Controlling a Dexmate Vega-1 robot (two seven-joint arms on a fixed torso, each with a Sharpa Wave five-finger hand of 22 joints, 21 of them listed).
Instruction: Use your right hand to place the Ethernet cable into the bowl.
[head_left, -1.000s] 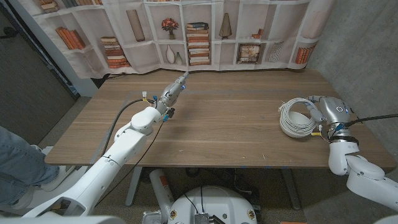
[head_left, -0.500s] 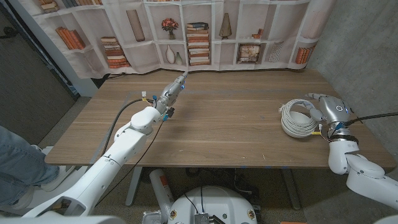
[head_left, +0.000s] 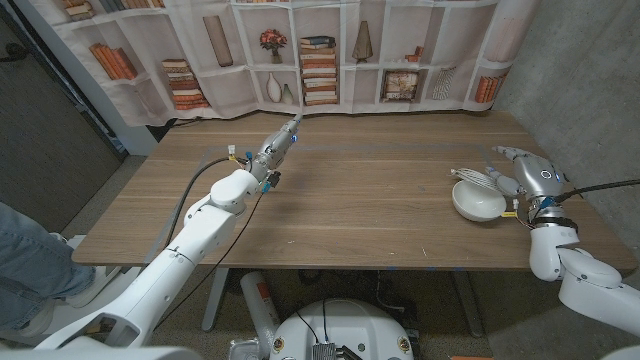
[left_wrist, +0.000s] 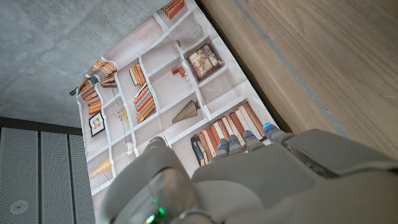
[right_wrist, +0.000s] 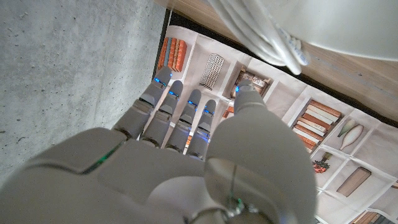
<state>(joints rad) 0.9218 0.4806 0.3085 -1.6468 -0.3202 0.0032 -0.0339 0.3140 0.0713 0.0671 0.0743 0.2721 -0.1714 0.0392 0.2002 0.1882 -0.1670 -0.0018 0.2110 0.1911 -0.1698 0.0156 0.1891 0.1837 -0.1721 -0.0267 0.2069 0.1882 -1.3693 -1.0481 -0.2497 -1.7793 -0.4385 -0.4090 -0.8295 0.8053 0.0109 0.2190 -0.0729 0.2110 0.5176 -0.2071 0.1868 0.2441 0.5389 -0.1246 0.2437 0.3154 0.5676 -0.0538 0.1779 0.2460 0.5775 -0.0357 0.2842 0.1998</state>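
Observation:
A white bowl stands near the table's right edge, its inside showing bare white. A coil of white Ethernet cable, seen edge-on, leans at its far rim; the cable also runs beside the bowl in the right wrist view. My right hand is just right of the bowl, fingers stretched out and apart, holding nothing. My left hand reaches toward the table's far side at left of centre, fingers straight, nothing in it.
The wooden table runs wide between the two hands. A bookshelf-print curtain hangs behind its far edge. A concrete wall stands close on the right. A person's leg in jeans is at the left edge.
The full white coil seen at the right a second ago has tipped on edge; a bare bowl shows there with the coil at its far rim. The left arm has not moved.

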